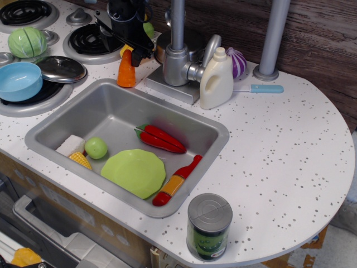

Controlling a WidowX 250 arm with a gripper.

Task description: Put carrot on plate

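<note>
The orange carrot (126, 71) stands upright, tip up, on the counter just behind the sink's back rim. The lime-green plate (134, 172) lies flat in the front part of the grey sink (106, 106), with nothing on it. My black gripper (131, 54) hangs just above and slightly behind the carrot's tip. Its jaws look open, with one dark finger (136, 58) to the right of the tip. It holds nothing.
In the sink lie a red chili (162, 138), a green ball (96, 147), a corn piece (80, 160), a white block (70, 145) and a red-orange bottle (177, 181). The faucet (177, 50) and a white jug (216, 78) stand right of the carrot. A can (209, 226) stands at the front edge; a blue bowl (19, 81) is on the left.
</note>
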